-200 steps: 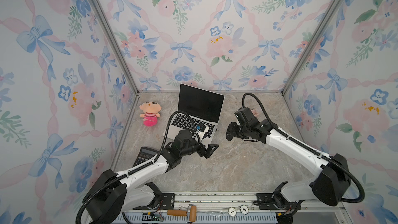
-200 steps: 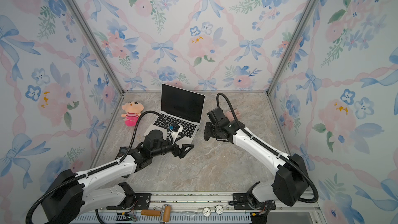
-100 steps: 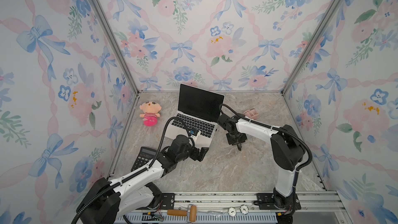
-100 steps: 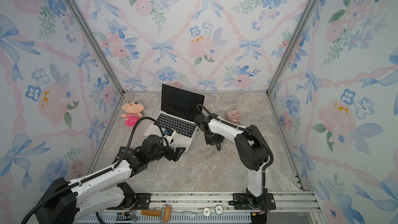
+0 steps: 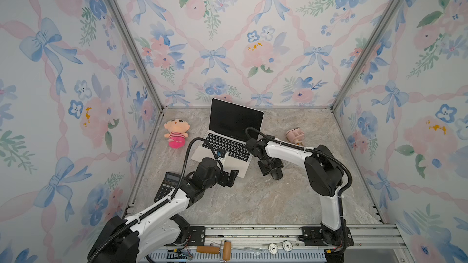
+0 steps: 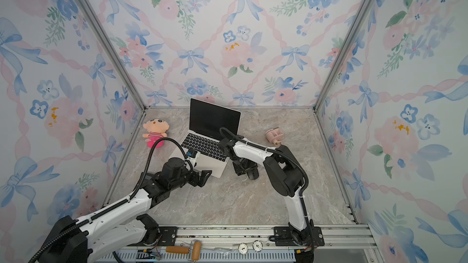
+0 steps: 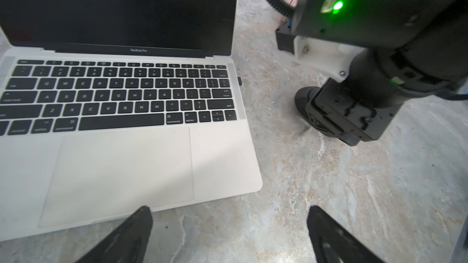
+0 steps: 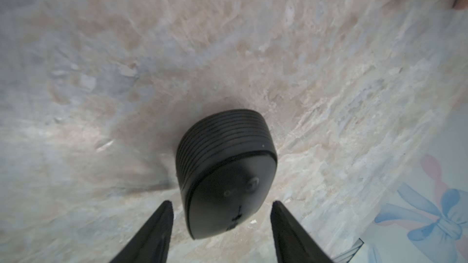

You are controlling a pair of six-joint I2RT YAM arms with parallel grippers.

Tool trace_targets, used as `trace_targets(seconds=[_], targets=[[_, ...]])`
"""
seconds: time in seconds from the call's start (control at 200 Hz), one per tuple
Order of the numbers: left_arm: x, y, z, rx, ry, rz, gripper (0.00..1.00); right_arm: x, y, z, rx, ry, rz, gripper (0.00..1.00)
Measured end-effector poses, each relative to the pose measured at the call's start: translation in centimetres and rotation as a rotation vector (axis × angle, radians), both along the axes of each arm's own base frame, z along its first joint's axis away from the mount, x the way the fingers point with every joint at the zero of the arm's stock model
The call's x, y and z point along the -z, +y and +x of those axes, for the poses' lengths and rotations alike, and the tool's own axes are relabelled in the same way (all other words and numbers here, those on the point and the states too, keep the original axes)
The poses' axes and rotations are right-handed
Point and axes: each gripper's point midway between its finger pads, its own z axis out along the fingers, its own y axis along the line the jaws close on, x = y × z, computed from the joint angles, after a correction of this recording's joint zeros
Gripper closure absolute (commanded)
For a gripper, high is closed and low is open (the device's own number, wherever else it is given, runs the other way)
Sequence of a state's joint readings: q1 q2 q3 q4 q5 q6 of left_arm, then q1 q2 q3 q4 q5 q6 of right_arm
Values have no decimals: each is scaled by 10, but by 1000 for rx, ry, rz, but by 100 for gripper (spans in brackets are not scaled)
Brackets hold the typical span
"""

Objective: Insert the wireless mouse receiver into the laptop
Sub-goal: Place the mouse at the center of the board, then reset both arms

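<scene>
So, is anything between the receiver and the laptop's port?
Nothing visible: the wireless mouse receiver already sits as a dark stub against the laptop side edge. The right gripper straddles the mouse, jaws open.

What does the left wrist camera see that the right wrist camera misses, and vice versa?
Only the left wrist view shows the laptop, with the tiny dark receiver at its side edge, and the left fingers. Only the right wrist view shows the ribbed end of the mouse and the gaps between it and the right fingers. Both show the mouse and marble table.
</scene>
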State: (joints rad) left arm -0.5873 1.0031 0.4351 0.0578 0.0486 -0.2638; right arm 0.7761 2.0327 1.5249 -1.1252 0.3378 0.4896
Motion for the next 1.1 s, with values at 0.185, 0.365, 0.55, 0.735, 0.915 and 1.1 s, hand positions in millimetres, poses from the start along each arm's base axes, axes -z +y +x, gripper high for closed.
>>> trace_targets(seconds=[0.185,0.365,0.55,0.735,0.915,1.1], targets=[[8,43,25,-175,34,20,2,-53,7,8,-5,-127,132,22],[10,88,49,-353,31,54,2,-105,-30,29,32,-354,169,16],[-1,111,69,-424,-59,139,2,-102,-119,44,183,-504,119,2],[-3,141,88,-509,-127,214,2,-74,-195,39,329,-623,84,4],[9,179,94,-622,-158,216,2,-50,-224,36,344,-744,91,4],[29,206,90,-691,-184,190,2,-44,-235,50,338,-914,151,4]])
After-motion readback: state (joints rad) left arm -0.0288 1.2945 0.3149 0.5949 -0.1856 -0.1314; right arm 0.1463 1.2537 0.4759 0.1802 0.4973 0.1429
